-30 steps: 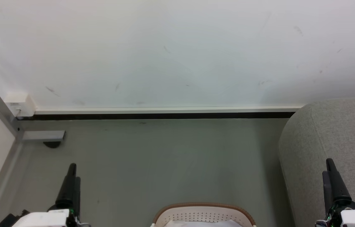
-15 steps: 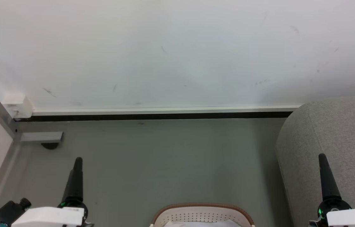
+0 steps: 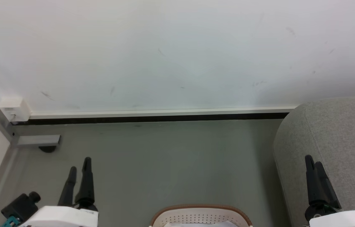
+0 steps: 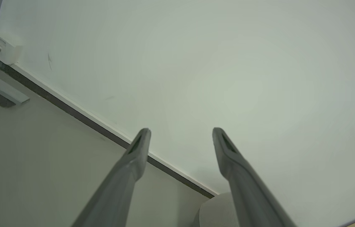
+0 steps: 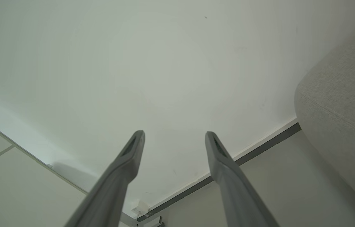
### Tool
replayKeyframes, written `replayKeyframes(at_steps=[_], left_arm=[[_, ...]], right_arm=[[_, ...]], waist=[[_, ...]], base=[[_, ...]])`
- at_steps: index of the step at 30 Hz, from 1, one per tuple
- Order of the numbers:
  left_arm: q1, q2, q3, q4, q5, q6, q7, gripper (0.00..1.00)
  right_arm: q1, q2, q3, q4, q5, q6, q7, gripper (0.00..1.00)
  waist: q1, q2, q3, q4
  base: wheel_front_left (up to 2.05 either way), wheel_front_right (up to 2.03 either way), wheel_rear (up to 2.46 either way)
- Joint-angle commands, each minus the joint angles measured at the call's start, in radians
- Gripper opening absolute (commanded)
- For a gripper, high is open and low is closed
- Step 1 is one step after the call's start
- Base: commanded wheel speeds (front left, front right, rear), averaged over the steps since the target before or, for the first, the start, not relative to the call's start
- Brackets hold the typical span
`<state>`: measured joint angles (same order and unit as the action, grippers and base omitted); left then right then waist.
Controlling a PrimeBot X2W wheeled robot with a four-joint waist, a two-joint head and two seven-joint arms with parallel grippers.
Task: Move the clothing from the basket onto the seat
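**Nothing moved yet: both arms empty**

A cream-white perforated plastic basket point(image 3: 201, 215) with a brown rim stands on the floor point(image 3: 165, 164), near the large grey fabric seat point(image 3: 338, 132). The clothing is probably still inside it, hidden under a white cloth point(image 3: 196, 224). The left gripper point(image 3: 79, 164) and right gripper point(image 3: 313, 160) hover with jaws spread and empty. Since a second ago, both wrists have rolled and edged inward.

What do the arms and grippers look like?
The left gripper and right gripper each have two long, tapering dark fingers on a white wrist casing. A black knob sits beside each wrist, with a teal tab at the left.
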<state>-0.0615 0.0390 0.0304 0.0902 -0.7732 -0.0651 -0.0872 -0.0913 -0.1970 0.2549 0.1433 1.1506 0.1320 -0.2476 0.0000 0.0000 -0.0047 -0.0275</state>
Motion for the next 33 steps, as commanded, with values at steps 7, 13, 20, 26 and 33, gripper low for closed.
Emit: replayKeyframes(at_steps=[7, 13, 20, 26, 33], left_arm=[[0.002, 0.016, -0.022, -0.009, 0.157, 0.025, -0.031, 1.00], [0.011, 0.025, -0.039, 0.007, 0.219, 0.030, -0.044, 1.00], [0.015, 0.032, -0.059, 0.019, 0.298, 0.043, -0.063, 1.00], [0.014, 0.039, -0.074, 0.022, 0.360, 0.049, -0.078, 1.00], [0.018, 0.045, -0.087, 0.028, 0.420, 0.048, -0.096, 1.00]], right_arm=[[-0.012, 0.008, -0.033, 0.026, -0.218, -0.001, -0.007, 1.00], [-0.009, 0.024, -0.052, 0.074, -0.327, -0.001, -0.008, 1.00], [-0.024, 0.043, -0.063, 0.118, -0.455, -0.001, -0.009, 1.00], [-0.030, 0.059, -0.074, 0.139, -0.530, -0.001, -0.009, 1.00], [-0.033, 0.075, -0.085, 0.151, -0.610, -0.002, -0.009, 1.00]], waist=[[0.0000, 0.0000, -0.006, -0.006], [0.0000, 0.0000, -0.010, -0.010], [0.0000, 0.0000, -0.014, -0.016], [0.0000, 0.0000, -0.018, -0.021], [0.0000, 0.0000, -0.018, -0.025]], base=[[0.00, 0.00, 0.00], [0.00, 0.00, 0.00], [0.00, 0.00, 0.00], [0.00, 0.00, 0.00], [0.00, 0.00, 0.00]])
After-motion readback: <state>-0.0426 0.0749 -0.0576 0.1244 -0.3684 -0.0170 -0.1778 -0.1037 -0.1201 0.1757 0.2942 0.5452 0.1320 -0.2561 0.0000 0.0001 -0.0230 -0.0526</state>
